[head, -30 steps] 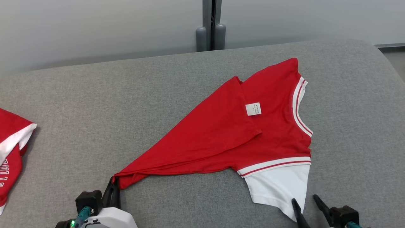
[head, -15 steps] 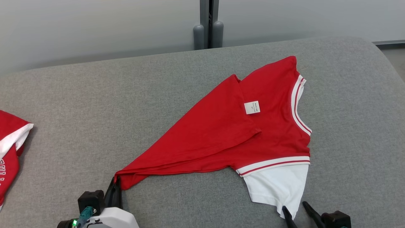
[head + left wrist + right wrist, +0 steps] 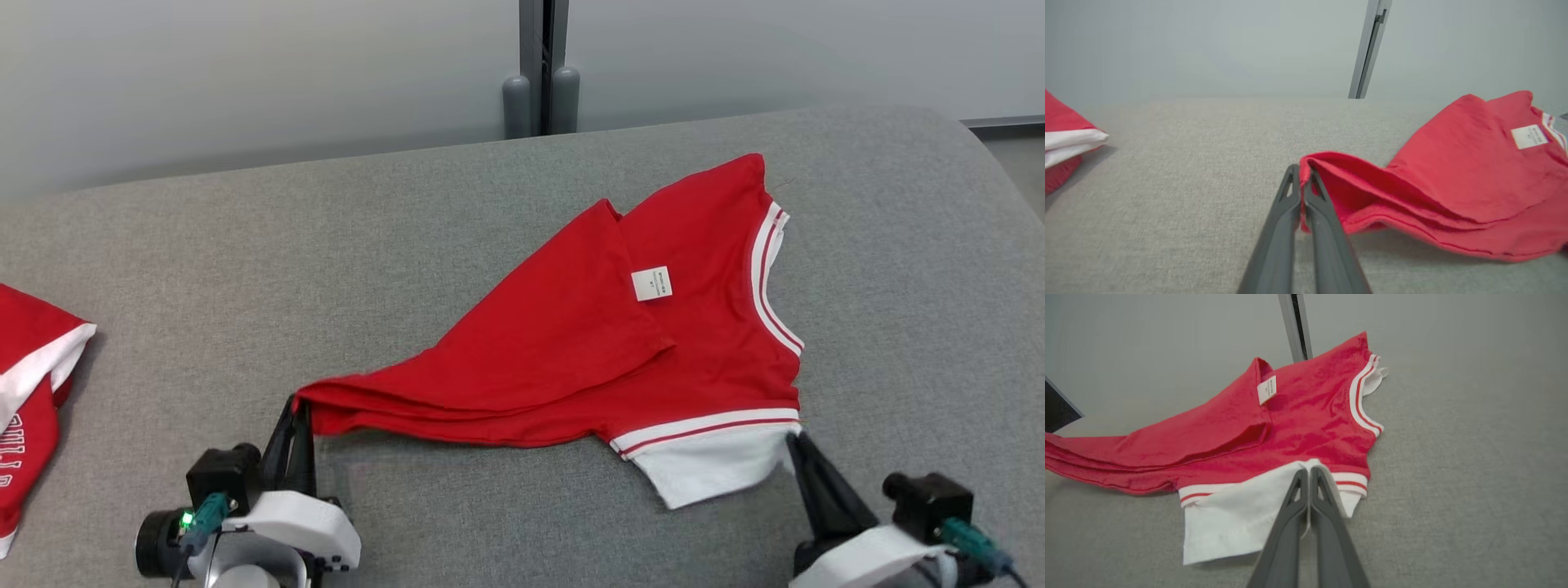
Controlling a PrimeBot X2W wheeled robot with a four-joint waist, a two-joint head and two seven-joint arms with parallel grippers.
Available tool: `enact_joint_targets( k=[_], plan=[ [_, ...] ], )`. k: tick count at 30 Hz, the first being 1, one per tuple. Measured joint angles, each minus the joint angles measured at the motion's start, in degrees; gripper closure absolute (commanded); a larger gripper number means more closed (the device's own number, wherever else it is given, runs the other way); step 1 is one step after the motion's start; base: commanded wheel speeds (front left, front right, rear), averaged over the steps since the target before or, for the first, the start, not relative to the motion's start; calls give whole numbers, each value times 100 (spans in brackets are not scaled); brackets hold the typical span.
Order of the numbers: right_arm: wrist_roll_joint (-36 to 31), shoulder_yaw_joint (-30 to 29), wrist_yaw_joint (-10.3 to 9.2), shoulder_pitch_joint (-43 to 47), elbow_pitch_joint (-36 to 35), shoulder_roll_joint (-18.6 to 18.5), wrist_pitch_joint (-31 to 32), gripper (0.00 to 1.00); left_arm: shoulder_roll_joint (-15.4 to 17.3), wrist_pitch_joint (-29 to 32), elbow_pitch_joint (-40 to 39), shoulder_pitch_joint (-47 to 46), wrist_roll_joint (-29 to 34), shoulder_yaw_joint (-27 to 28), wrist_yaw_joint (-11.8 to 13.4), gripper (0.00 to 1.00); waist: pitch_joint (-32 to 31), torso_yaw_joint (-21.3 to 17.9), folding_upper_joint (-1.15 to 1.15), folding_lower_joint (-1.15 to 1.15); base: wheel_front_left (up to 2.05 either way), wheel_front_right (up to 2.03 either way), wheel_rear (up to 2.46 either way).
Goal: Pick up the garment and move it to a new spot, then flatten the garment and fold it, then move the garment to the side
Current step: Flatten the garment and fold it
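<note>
Left gripper point(image 3: 295, 408): lower left of the head view, fingers pointing up-frame, clamped on a bunched red corner of the garment point(image 3: 571, 343). You hold that corner raised just off the grey bench point(image 3: 245, 261).

Right gripper point(image 3: 793, 445): lower right, fingers pinched together on the edge of the white sleeve point(image 3: 710, 469).

Garment: centre to right of frame, red, doubled over itself, striped trim, white tag point(image 3: 652, 283) showing.

A second red garment point(image 3: 28, 384) lies at the left edge.

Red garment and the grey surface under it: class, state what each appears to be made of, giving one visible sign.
Red garment: likely soft knit jersey, matt; it drapes and folds limply. Grey surface: seemingly woven upholstery fabric, matt, showing a fine flecked weave.
</note>
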Motion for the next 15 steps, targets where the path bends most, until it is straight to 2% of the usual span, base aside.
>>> enact_joint_targets(
  k=[9, 15],
  plan=[
    [397, -817, 0, -973, -1200, -153, 1, 100, -10, 1, -724, -499, 181, 287, -307, 100, -353, 7, 0, 0, 0, 0, 0],
    [546, -1254, 0, -1833, -1616, -381, 1, 100, 142, 0, -829, -1319, 270, 549, -665, 100, -578, 77, 0, 0, 0, 0, 0]
  ],
)
